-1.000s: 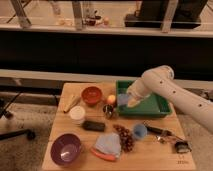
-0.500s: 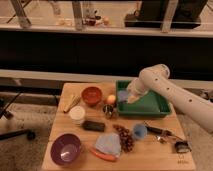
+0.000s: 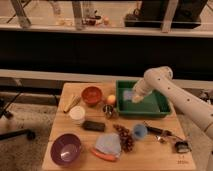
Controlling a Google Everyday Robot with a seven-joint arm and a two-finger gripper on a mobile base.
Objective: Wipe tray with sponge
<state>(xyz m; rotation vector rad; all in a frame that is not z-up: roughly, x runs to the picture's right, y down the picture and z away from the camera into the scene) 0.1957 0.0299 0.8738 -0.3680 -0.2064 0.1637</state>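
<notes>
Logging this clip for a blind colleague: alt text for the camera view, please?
A white robot arm reaches from the right, its tool above the green tray near its left end. The tray sits on a wooden table alongside a red bowl, a purple bowl and a blue cup.

No words or numbers can be read on anything here. The wooden table (image 3: pixel 150 150) has a small dark mark (image 3: pixel 181 161) at its corner, below and to the right of the green tray (image 3: pixel 150 113), but it is too tiny to read. The gripper (image 3: pixel 135 98) is above the green tray, near its left end.
</notes>
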